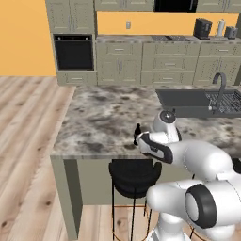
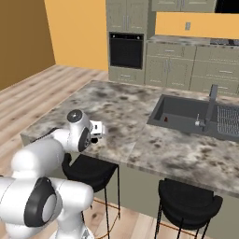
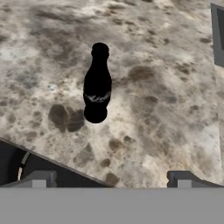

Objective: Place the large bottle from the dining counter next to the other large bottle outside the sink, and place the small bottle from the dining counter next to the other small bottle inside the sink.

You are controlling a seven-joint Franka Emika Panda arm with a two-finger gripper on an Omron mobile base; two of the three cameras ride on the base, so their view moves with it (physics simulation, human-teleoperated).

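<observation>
The small bottle [image 3: 97, 83], dark and nearly black, stands upright on the speckled dining counter [image 3: 166, 100]. It is ahead of my gripper [image 3: 112, 180], a little left of centre. My fingertips [image 3: 41, 179] are spread wide, well short of the bottle and with nothing between them: the gripper is open. In the left base view the bottle [image 1: 137, 131] stands near the counter's front edge, just beyond my hand [image 1: 149, 143]. The dark sink [image 2: 161, 109] lies to the right. A tiny red shape in its basin is the other small bottle [image 2: 164, 119].
A dark curved tap [image 1: 220, 87] and a ribbed rack [image 1: 230, 101] stand at the sink's far right. Black stools [image 1: 134, 176] [image 2: 186, 200] are tucked under the counter's front edge [image 1: 94, 153]. Cabinets and a wall oven [image 1: 74, 52] line the back wall.
</observation>
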